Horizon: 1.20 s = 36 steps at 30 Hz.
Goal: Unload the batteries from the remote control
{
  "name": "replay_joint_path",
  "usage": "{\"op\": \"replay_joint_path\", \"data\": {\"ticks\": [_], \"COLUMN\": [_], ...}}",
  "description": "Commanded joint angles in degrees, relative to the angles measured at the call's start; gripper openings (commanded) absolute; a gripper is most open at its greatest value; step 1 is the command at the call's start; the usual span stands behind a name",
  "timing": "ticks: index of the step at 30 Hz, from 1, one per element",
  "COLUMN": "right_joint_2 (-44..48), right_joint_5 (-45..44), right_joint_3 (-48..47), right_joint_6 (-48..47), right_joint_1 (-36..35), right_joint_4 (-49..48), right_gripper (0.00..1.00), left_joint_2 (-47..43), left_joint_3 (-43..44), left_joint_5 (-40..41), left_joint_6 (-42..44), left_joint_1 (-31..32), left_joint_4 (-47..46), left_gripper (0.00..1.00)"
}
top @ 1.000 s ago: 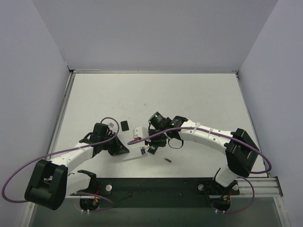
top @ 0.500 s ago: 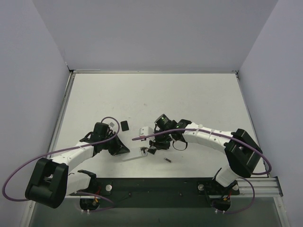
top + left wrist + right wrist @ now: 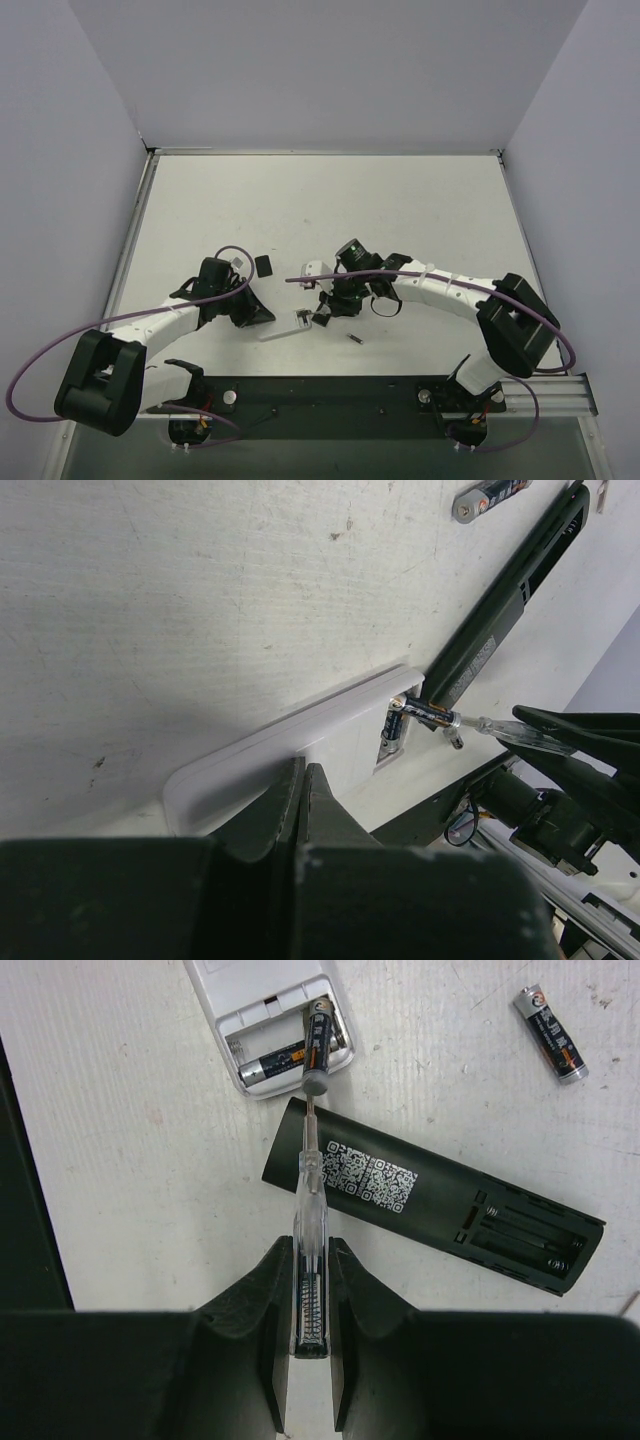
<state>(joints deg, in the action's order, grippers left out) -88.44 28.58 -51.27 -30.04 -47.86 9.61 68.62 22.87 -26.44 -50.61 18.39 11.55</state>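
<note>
Right wrist view: right fingers (image 3: 348,1330) clamp a clear pick (image 3: 310,1210) whose tip meets a tilted battery (image 3: 318,1035) in the white remote (image 3: 262,990), beside the empty black remote (image 3: 420,1210) on the bench (image 3: 120,1160), so lever gently upward while the closed left fingers (image 3: 270,815) steady it.

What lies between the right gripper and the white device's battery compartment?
The black remote control, in the right wrist view; the gripped translucent tool crosses its end.

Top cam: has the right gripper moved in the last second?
Yes. The right gripper has shifted rightward, farther from the small dark square piece, which stayed put.
</note>
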Motion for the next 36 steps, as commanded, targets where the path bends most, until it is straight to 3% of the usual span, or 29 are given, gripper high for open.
{"op": "replay_joint_path", "data": {"ticks": [1, 17, 26, 31, 36], "right_joint_2": [3.1, 5.6, 7.8, 8.0, 7.8], "right_joint_5": [3.5, 4.6, -9.5, -19.3, -25.4], "right_joint_3": [2.1, 2.0, -1.7, -4.6, -7.8], "right_joint_6": [3.5, 4.9, -0.5, -4.2, -7.6], "right_joint_1": [3.3, 5.7, 0.0, -4.6, -8.2], "right_joint_4": [-6.9, -6.8, 2.6, 7.8, 12.2], "right_gripper": [0.00, 0.00, 0.00, 0.00, 0.00], "left_joint_2": [1.7, 2.0, -0.5, -3.5, -5.2], "left_joint_3": [-0.7, -0.6, 2.1, 9.5, 12.0], "left_joint_5": [6.0, 5.2, -0.3, 3.1, 6.5], "left_joint_6": [2.0, 2.4, 2.1, 3.5, 4.7], "left_joint_1": [0.3, 0.4, 0.3, -0.2, -1.2], "left_joint_4": [3.0, 2.3, -0.1, 6.0, 12.1], "left_gripper": [0.00, 0.00, 0.00, 0.33, 0.43]}}
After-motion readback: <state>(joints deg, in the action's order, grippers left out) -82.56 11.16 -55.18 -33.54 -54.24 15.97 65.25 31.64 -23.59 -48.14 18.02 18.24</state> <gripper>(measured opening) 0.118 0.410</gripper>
